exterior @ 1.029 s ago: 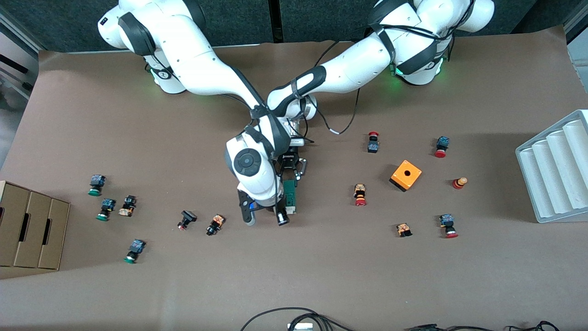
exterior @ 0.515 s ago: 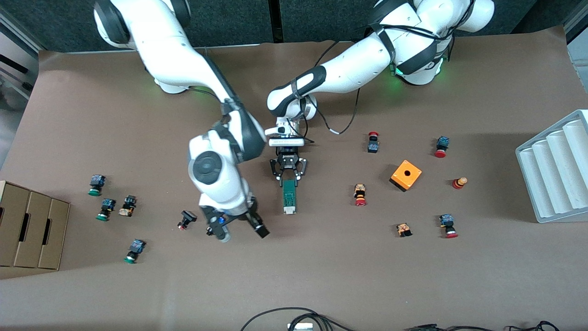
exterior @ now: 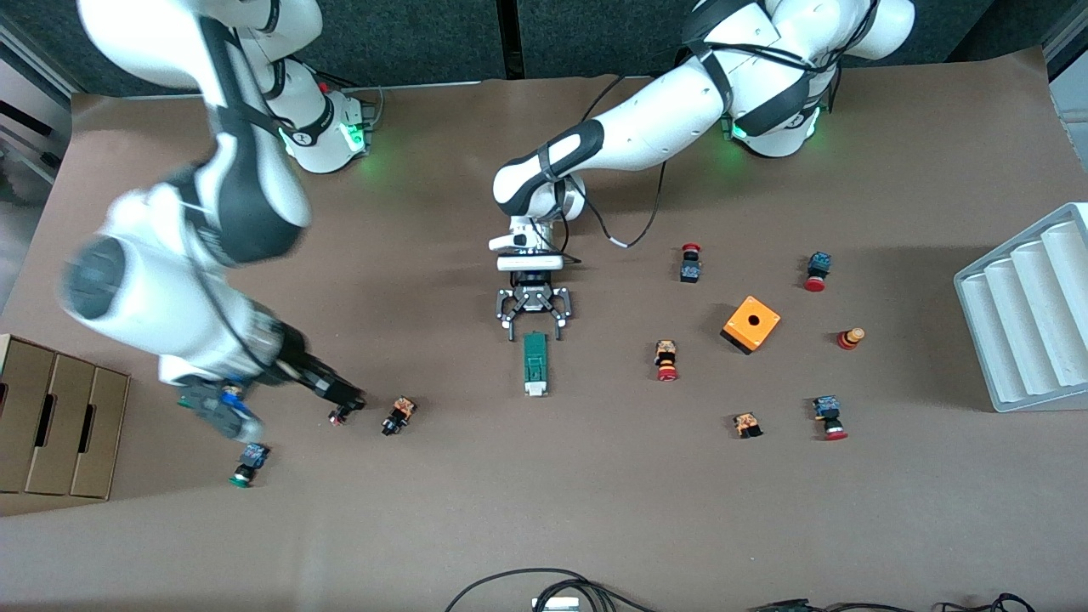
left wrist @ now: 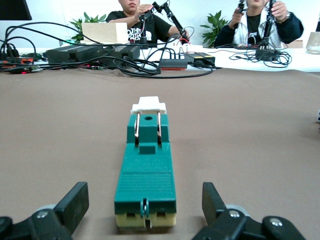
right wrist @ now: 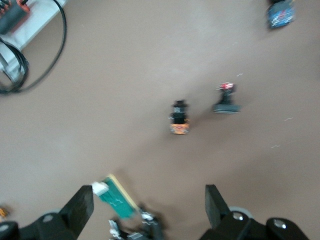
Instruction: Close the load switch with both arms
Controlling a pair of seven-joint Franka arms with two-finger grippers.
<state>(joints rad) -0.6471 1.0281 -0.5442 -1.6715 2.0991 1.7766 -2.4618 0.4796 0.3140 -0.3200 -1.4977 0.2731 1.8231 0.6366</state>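
The load switch lies flat mid-table, a narrow dark-green block whose white lever end points toward the front camera. My left gripper sits low at its other end, open, a finger on each side of the block without touching. In the left wrist view the load switch runs away from the left gripper. My right gripper is open and empty, up over the push buttons toward the right arm's end. The right wrist view shows the right gripper above the distant load switch.
Small push buttons are scattered on both sides of the switch. An orange cube with a hole and a white ribbed rack stand toward the left arm's end. A cardboard box sits at the right arm's end. Cables lie at the front edge.
The right gripper opened and swung away from the switch toward the right arm's end. The left gripper opened, letting go of the switch's end. The switch has not moved.
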